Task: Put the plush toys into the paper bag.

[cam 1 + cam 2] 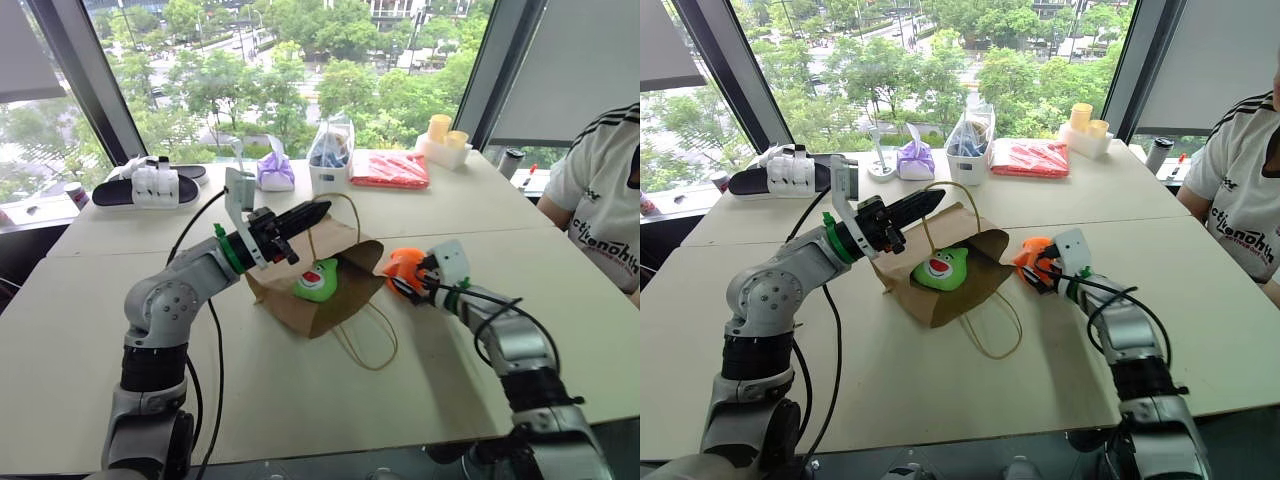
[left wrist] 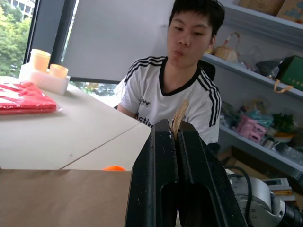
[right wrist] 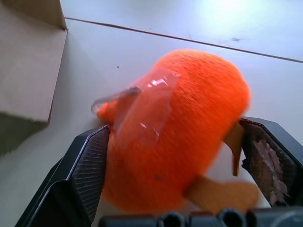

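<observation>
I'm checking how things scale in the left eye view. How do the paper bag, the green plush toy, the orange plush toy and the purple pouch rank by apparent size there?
1. paper bag, clearly largest.
2. green plush toy, orange plush toy and purple pouch: all look alike; the pouch lies farther away and the orange toy sits partly behind the right gripper, so no ranking.

The scene is viewed from the head by two eyes set side by side, looking forward and down over both arms; nearly the same stretch of worktop (image 1: 300, 390) is shared by them. The left wrist view is taken along the left claw (image 2: 176, 130), pinched on a cord handle, with the paper bag (image 2: 61, 196) edge close below it and a seated person (image 2: 175, 99) beyond. The right wrist view is taken very near, along the right claw (image 3: 177, 142), the orange plush toy (image 3: 189, 123) between its fingers, the bag corner just beside.
</observation>
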`<state>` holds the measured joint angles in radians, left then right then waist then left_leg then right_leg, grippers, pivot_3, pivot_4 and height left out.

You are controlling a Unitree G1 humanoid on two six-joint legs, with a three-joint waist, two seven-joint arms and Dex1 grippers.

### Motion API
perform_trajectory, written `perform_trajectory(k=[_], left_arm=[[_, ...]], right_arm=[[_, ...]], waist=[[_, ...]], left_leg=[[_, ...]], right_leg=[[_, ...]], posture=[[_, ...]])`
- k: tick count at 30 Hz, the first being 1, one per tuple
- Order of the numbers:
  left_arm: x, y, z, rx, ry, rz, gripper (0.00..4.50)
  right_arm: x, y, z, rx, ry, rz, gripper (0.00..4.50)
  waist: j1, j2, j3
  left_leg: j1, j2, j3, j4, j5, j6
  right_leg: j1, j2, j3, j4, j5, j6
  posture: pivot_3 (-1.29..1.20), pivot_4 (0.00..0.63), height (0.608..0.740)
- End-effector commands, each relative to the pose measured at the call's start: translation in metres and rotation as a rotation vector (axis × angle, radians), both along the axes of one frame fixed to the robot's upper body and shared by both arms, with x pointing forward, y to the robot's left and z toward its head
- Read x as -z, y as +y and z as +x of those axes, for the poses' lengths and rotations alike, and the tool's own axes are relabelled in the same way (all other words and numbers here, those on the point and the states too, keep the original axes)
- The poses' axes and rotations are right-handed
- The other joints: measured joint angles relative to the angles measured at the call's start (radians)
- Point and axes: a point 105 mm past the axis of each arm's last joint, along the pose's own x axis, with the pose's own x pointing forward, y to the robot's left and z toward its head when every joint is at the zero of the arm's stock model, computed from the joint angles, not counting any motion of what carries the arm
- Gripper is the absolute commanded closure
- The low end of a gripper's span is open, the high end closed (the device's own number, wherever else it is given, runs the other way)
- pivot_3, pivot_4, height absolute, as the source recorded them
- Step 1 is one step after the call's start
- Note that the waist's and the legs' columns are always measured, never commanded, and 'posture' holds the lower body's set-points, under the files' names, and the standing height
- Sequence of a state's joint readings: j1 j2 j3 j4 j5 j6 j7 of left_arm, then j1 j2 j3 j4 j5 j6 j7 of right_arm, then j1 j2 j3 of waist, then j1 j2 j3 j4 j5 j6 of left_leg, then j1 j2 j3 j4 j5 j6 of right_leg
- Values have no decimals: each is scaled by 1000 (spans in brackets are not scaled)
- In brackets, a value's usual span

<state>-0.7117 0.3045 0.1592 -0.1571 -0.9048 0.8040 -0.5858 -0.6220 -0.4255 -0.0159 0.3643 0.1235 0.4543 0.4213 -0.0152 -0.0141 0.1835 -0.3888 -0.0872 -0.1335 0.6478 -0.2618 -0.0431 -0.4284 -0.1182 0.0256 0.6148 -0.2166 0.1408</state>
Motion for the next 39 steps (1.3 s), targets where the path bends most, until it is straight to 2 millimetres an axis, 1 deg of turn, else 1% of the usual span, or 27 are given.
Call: perform_trajectory(k=[1, 3, 4, 6, 7, 11, 15, 17, 19, 20, 21, 22, 23, 25, 26, 28, 32, 36, 39], left_arm=[[-13, 1, -4, -5, -54, -10, 4500], [-13, 2, -5, -9, -56, -10, 4500], [-13, 2, -5, -12, -56, -10, 4500], [-13, 2, -5, -16, -57, -11, 4500], [-13, 3, -5, -17, -57, -11, 4500], [-12, 3, -4, -23, -57, -9, 4500], [-13, 3, -6, -13, -55, -15, 4500], [-12, 2, -6, -10, -55, -12, 4500], [-12, 2, -5, 0, -51, -14, 4500], [-12, 0, -5, 7, -51, -13, 4500], [-13, -1, -5, 12, -51, -12, 4500], [-13, -2, -5, 15, -51, -11, 4500], [-13, -3, -5, 21, -48, -12, 4500], [-13, -4, -5, 40, -40, -13, 4500], [-12, -5, -5, 46, -37, -13, 4500], [-11, -6, -5, 53, -33, -12, 4500], [-14, -8, -4, 56, -38, -11, 4500], [-16, -8, -5, 62, -43, -6, 4500], [-16, -9, -9, 72, -42, -6, 4500]], right_arm=[[0, -9, 12, 68, -10, -48, 61], [1, -8, 15, 68, -13, -53, 61], [-1, -6, 17, 71, -20, -43, 281], [-5, -5, 18, 63, -33, -46, 877], [-6, -4, 18, 58, -36, -46, 1294], [-12, -7, 13, 57, -46, -42, 3210], [-33, -10, -10, 31, -88, -5, 3210], [-47, -12, -24, 17, -115, -19, 3210], [-77, -13, -54, -15, -170, -9, 3210], [-92, -8, -74, -61, -184, 3, 3210], [-101, -3, -88, -97, -186, 3, 3210], [-104, 0, -97, -116, -180, 3, 3210], [-104, 9, -106, -159, -155, 14, 3210], [-97, 36, -127, -278, -94, 19, 3210], [-92, 47, -133, -311, -70, 30, 3210], [-80, 65, -131, -316, -41, 78, 3210], [-61, 88, -115, -279, -8, 128, 3210], [-56, 99, -98, -264, -19, 146, 3210], [-50, 107, -80, -257, -17, 165, 3210]], waist=[[2, 0, 0], [2, 0, 0], [1, 0, 0], [1, 0, 0], [1, 0, 0], [1, 0, 0], [3, 0, 0], [3, 0, 0], [3, 1, 0], [4, 2, 1], [5, 2, 1], [5, 2, 1], [3, 1, 0], [1, 1, 0], [1, 0, 0], [0, 1, 0], [6, 1, 0], [5, 1, 0], [2, 1, 0]], left_leg=[[0, 0, 0, 0, 0, 0], [0, 0, 0, 0, 0, 0], [0, 0, 0, 0, 0, 0], [0, 0, 0, 0, 0, 0], [0, 0, 0, 0, 0, 0], [0, 0, 0, 0, 0, 0], [-1, 0, -2, 0, 0, 0], [-2, 0, -2, 0, 0, 0], [-2, 0, -2, 0, 0, 0], [-2, 0, -2, 0, 0, 0], [-2, 0, -2, 0, -1, 1], [-3, 0, -2, 0, -1, 2], [-2, 0, -3, 0, -2, 3], [-1, 0, -2, 0, -4, 6], [0, 0, -2, 0, -4, 6], [1, 1, -2, 0, -4, 6], [0, 0, -2, 1, -4, 6], [-1, -1, -2, 1, -2, 3], [-1, 0, -2, 1, -1, 2]], right_leg=[[0, 0, 0, 0, 0, 0], [0, 0, 0, 0, 0, 0], [0, 0, 0, 0, 0, 0], [0, 0, 0, 0, 0, 0], [0, 0, 0, 0, 0, 0], [0, 0, 0, 0, 0, 0], [0, 0, -1, 0, 0, 0], [-1, 0, -1, -1, 0, 0], [-1, 0, -1, 0, 0, 0], [-1, 0, -1, 0, 0, 0], [-2, 0, -1, 0, 0, 0], [-2, 0, -1, 0, 0, 0], [-1, 0, -1, 0, 0, 0], [0, 0, -1, 0, 0, 0], [1, 1, -1, 0, 0, 0], [1, 1, -1, 0, 0, 0], [1, 0, -1, 1, 0, 0], [1, 0, -1, 0, 0, 0], [0, 0, -1, 0, 0, 0]], posture=[[0, 150, 740], [0, 150, 740], [0, 150, 740], [0, 150, 740], [0, 150, 740], [0, 150, 740], [0, 150, 740], [0, 150, 740], [0, 150, 740], [0, 150, 740], [0, 150, 740], [0, 150, 740], [0, 150, 740], [0, 150, 740], [0, 150, 740], [0, 150, 740], [0, 150, 740], [0, 150, 740], [0, 150, 740]])
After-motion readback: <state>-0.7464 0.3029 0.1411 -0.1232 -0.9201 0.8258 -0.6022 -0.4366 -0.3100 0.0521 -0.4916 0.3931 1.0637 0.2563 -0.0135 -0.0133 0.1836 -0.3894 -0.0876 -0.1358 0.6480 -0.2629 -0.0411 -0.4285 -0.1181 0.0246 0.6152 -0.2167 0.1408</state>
